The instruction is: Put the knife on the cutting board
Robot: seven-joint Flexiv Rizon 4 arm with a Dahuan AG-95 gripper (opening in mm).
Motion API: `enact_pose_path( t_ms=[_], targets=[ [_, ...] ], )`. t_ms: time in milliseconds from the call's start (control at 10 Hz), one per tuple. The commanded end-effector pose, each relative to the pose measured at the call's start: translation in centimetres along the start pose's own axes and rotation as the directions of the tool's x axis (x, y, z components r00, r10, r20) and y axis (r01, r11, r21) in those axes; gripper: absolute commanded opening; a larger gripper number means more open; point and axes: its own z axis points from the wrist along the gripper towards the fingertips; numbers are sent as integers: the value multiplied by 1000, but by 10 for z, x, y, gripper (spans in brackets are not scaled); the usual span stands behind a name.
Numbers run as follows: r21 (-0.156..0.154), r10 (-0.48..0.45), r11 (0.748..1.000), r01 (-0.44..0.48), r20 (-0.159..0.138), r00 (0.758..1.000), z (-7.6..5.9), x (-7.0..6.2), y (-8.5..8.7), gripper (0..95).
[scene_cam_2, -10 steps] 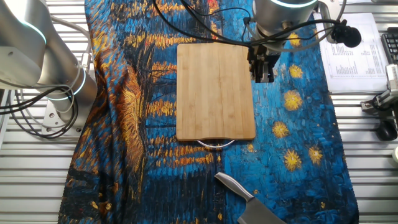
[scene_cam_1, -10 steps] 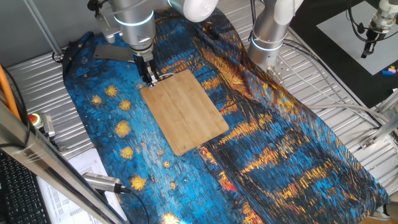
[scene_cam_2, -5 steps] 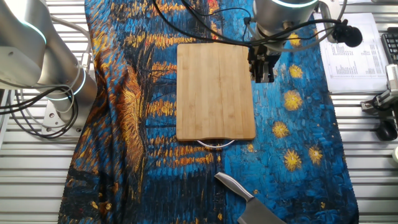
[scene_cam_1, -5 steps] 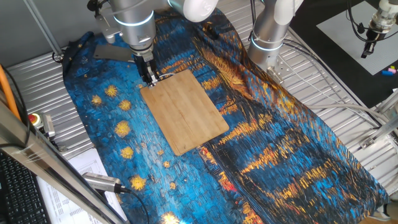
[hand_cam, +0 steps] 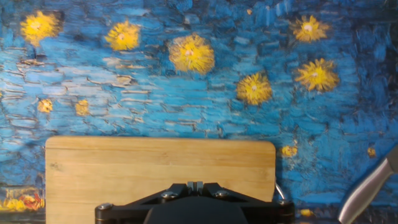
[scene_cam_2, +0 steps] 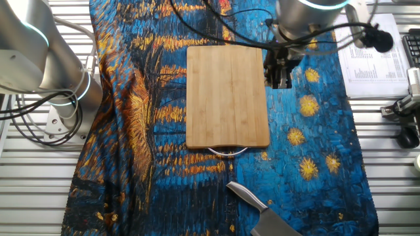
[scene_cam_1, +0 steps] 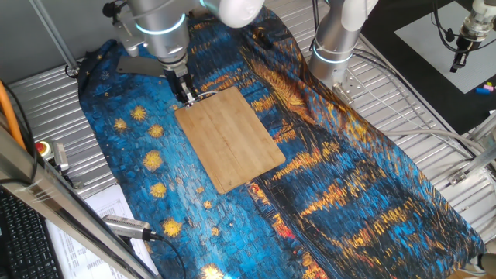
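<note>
At the cloth's edge, knife (scene_cam_2: 262,211) lies flat off the board, handle pointing toward the board's loop end, blade running out of frame at the bottom in the other fixed view; in one fixed view its grey blade (scene_cam_1: 139,65) shows behind the arm, and in the hand view only a sliver of the silvery handle (hand_cam: 371,190) shows at the right edge. Nothing is holding it. Cutting board (scene_cam_2: 227,95) lies flat on the blue-and-orange painted cloth (scene_cam_2: 315,131), top surface bare, wire loop (scene_cam_2: 228,151) sticking out from the end nearest the knife, with a strip of cloth between loop and handle. Gripper (scene_cam_2: 281,77) hangs over the cloth just beside one long edge of the board, near the end away from the loop in the other fixed view; in one fixed view it (scene_cam_1: 187,94) sits at the board's corner. Fingers look close together with nothing between them, but the gap isn't clearly visible, so can't tell spread vs closed. Hand view shows the board (hand_cam: 155,171) below the camera housing. Second robot arm (scene_cam_2: 39,62) stands beside the cloth, well apart from the board. Printed papers (scene_cam_2: 373,56) lie on the table off the cloth.
</note>
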Motion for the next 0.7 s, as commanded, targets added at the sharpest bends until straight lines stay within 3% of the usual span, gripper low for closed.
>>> enact_pose_path(
  t_ms=[100,400,600,700],
  targets=[
    [0,22,1000,-22,-40,999,3,0,-7,0],
    [3,-2,1000,2,-64,998,7,1,-18,0],
    [4,-204,979,205,-86,975,9,1,-28,0],
    [3,-239,971,240,-84,968,11,1,-30,0]
  ],
)
